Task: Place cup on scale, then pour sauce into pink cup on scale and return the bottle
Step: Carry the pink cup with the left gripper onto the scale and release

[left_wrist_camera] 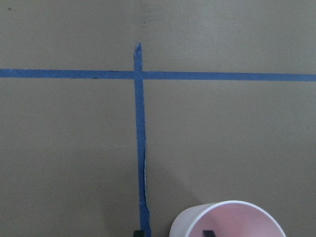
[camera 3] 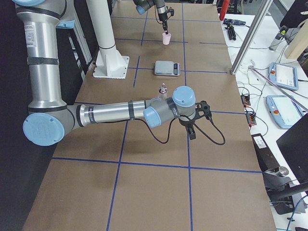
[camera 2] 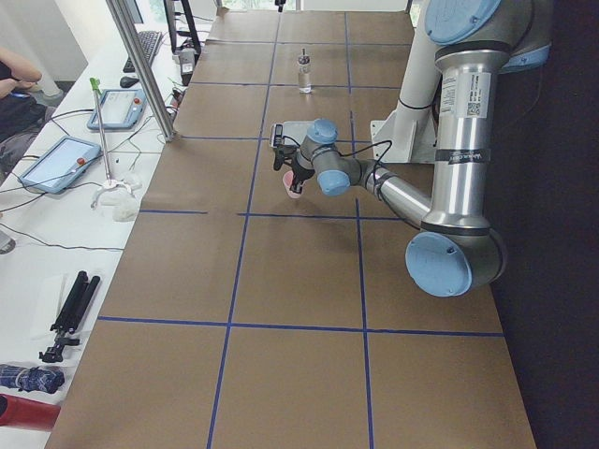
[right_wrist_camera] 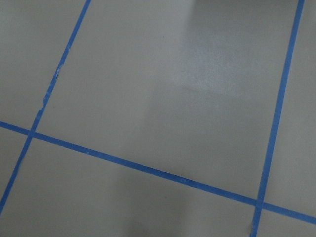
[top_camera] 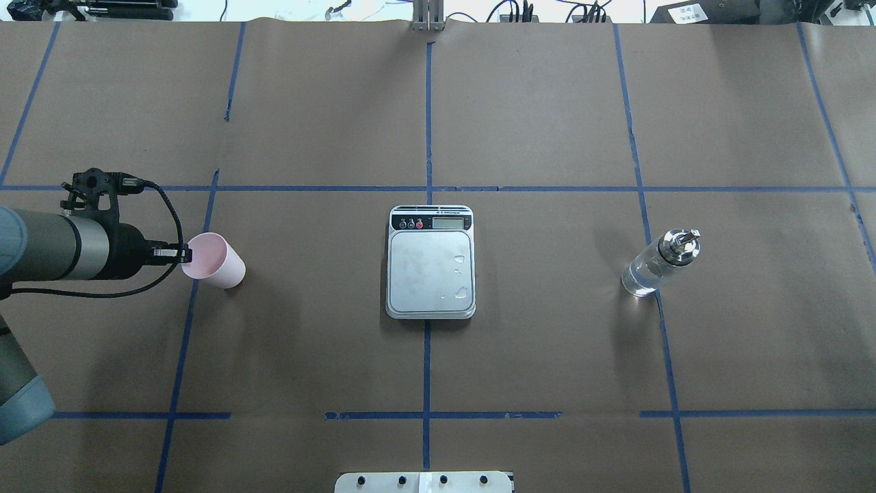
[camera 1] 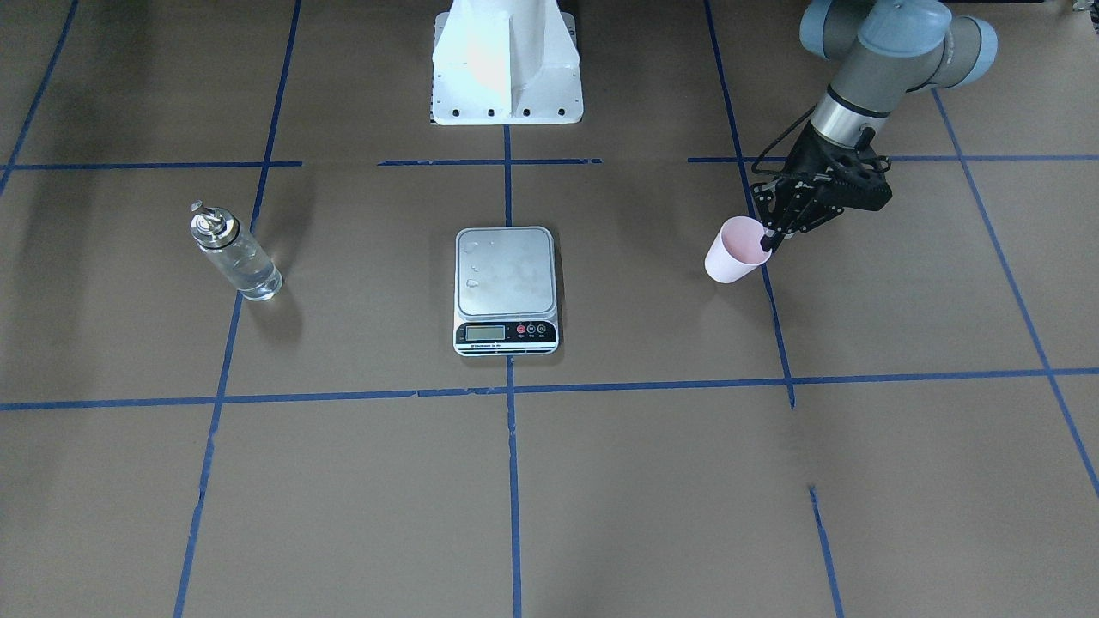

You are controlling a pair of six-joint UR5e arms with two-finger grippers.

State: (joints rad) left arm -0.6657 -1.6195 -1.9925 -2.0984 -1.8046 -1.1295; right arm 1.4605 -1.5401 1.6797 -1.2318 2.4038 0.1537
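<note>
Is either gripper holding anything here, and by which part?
The cup is gripped. The left gripper has its jaws astride the rim of the cup, one inside, one outside, closed on the wall. The right gripper carries nothing visible.

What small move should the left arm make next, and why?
Probably carry the cup toward the scale with the left tool: its fingertips pinch the wall, and the cup is off the table, apart from the scale.

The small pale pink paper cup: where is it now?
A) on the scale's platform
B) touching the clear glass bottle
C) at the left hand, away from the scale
C: the cup is at the left hand, well apart from the flat silver-grey scale.
</note>
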